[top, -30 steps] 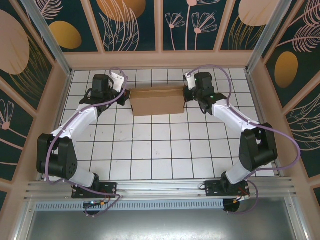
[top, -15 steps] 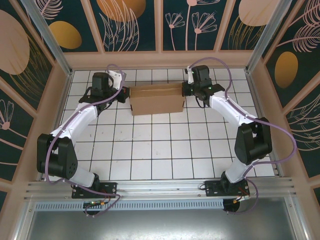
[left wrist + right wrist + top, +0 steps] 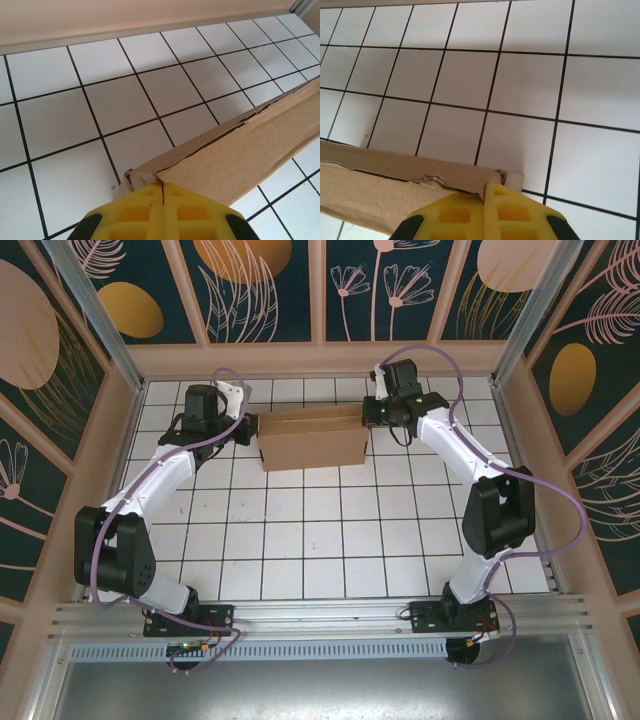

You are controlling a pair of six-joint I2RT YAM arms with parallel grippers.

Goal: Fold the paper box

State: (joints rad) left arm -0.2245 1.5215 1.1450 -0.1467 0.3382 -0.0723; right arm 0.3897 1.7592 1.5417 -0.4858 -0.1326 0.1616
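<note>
The plain brown cardboard box (image 3: 312,440) runs left-to-right at upper middle, with the left gripper (image 3: 249,426) and right gripper (image 3: 369,417) closed tight against its ends.

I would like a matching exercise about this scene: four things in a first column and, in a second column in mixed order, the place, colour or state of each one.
1. paper box
2. left gripper
3. right gripper
4. table

A. white tiles, black lines
B. shut, at the box's right end
C. brown, on the table's far part
D. shut, at the box's left end

Pairs: 1-C, 2-D, 3-B, 4-A
</note>
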